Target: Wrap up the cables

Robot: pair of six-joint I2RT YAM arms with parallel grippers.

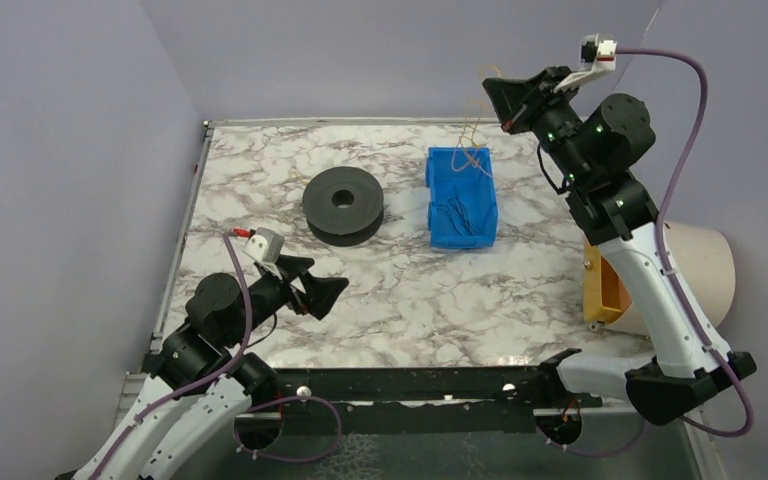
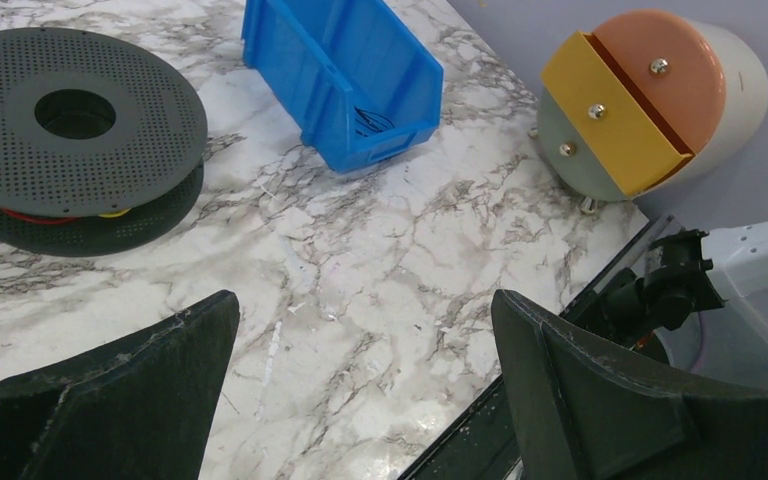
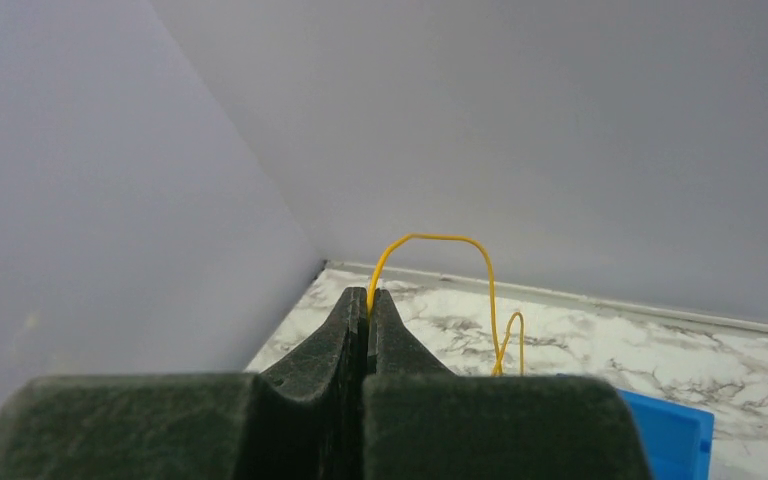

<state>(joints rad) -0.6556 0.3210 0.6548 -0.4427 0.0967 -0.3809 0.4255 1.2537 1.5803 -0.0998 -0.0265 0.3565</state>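
Observation:
High above the table's back right, my right gripper (image 1: 490, 85) (image 3: 369, 296) is shut on a thin yellow cable (image 3: 460, 238). The cable arches up from the fingertips and drops toward the blue bin (image 1: 462, 198) (image 3: 672, 430), showing as a faint loop (image 1: 472, 140) above the bin's far end. Dark cables (image 1: 465, 212) (image 2: 375, 122) lie inside the bin. The black spool (image 1: 343, 205) (image 2: 75, 115) lies flat left of the bin, with red and yellow wire between its flanges. My left gripper (image 1: 325, 275) (image 2: 363, 300) hovers open and holds nothing near the front left, pointing right, past the spool's near side.
A rounded cream object with a yellow and orange face (image 1: 610, 290) (image 2: 650, 100) sits at the table's right edge. A black rail (image 1: 410, 385) runs along the near edge. Grey walls close in on the left, back and right.

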